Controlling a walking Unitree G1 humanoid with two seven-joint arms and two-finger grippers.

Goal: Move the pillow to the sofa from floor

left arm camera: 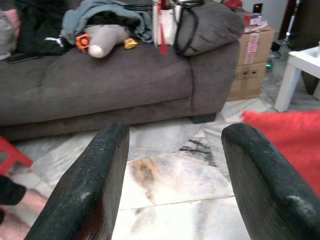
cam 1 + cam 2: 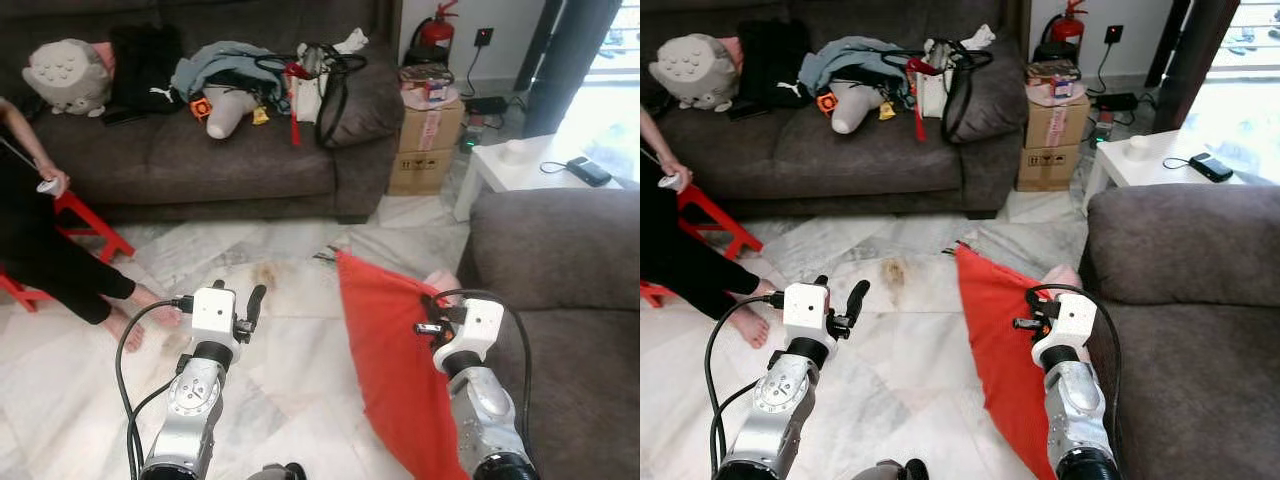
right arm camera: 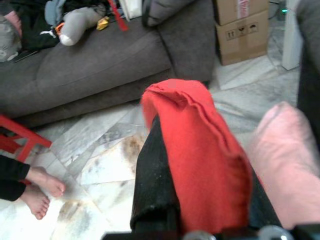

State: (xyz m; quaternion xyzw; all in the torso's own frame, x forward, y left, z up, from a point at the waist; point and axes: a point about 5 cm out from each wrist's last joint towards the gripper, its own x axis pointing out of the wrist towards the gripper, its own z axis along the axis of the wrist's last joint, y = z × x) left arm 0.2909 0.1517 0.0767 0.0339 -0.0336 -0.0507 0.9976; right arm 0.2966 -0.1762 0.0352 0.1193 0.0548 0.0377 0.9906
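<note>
A red pillow (image 2: 395, 370) hangs tilted just above the marble floor, close to the front of the near grey sofa (image 2: 560, 300) on my right. My right gripper (image 2: 428, 318) is shut on the pillow's upper edge. In the right wrist view the red fabric (image 3: 200, 150) drapes over one black finger (image 3: 155, 185), and a pink patch (image 3: 285, 155) shows beside it. My left gripper (image 2: 250, 305) is open and holds nothing, hovering over bare floor left of the pillow; its fingers (image 1: 95, 185) stand wide apart.
A long dark sofa (image 2: 230, 150) across the room carries clothes, bags and plush toys. A person (image 2: 50, 260) sits at the left on a red stool (image 2: 85, 225), bare feet (image 2: 130, 315) on the floor. Cardboard boxes (image 2: 428, 140) and a white table (image 2: 530, 165) stand at the back right.
</note>
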